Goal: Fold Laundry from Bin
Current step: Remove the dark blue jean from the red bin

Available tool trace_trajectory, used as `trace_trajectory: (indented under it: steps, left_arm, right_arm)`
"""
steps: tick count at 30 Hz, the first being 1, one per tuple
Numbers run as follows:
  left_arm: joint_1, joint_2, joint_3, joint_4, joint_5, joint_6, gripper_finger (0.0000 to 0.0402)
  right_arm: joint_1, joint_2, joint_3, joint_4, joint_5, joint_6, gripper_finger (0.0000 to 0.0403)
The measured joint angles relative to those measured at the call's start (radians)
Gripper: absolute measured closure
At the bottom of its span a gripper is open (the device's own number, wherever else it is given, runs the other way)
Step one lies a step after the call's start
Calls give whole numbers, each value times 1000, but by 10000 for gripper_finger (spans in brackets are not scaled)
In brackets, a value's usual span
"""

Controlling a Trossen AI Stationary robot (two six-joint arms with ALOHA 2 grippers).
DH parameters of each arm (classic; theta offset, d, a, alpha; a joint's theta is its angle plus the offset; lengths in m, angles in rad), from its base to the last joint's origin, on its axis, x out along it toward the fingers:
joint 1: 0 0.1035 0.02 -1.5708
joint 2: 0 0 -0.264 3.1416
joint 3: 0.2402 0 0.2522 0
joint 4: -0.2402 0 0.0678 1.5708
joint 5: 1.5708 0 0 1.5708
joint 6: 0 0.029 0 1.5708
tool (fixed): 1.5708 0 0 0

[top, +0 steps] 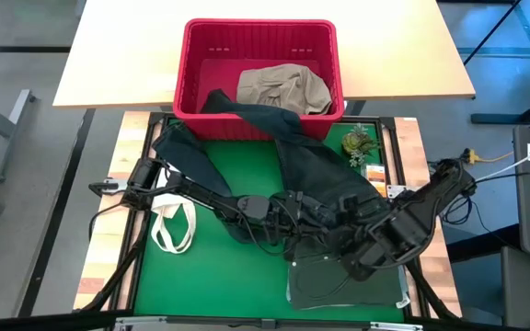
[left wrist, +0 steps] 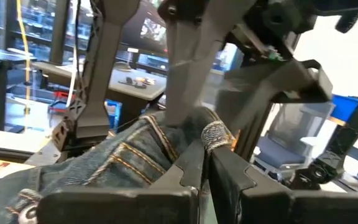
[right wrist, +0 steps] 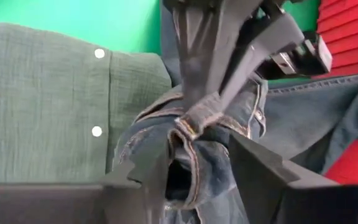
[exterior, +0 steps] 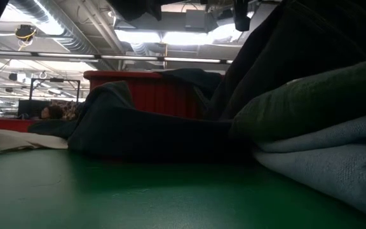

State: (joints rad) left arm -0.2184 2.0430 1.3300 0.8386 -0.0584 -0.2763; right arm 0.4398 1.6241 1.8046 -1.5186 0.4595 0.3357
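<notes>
Mid-frame, the left gripper (left wrist: 205,163) is clamped on the jeans (top: 316,170) waistband, presenting it so the right gripper (right wrist: 199,163), fingers apart around it, can grip.

Slotted red plastic bin (top: 191,74), dark woven denim jeans (right wrist: 210,162) with tan stitching, crinkled matt green buttoned cloth shirt (right wrist: 42,106), smooth matt green table mat (top: 237,285), pale wood tabletop (top: 127,55).
</notes>
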Motion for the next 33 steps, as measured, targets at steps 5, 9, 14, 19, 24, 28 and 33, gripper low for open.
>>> trace_trajectory:
  steps: [5, 9, 14, 19, 24, 28, 33]
  left_arm:
    - [0, 0, 0, 0, 24, 0, 386]
    - [0, 0, 0, 0, 24, 0, 386]
    - [0, 0, 0, 2, 25, 29, 370]
    - [3, -2, 0, 7, 32, 95, 314]
    - [19, -11, 0, -5, 44, 104, 249]
    - [52, -56, 0, -30, 106, 105, 217]
    - [104, -149, 0, -253, 128, 114, 203]
  right_arm:
    - [-1, 0, 0, -25, -18, 0, 307]
    - [-2, -1, 0, -18, -76, -2, 380]
    - [-1, -7, 0, -21, -98, 23, 385]
    - [17, -34, 0, -30, -197, 31, 398]
    - [93, -87, 0, -51, -209, 104, 396]
    - [178, -129, 0, -55, -217, 190, 397]
    - [305, -148, 0, -55, -255, 261, 398]
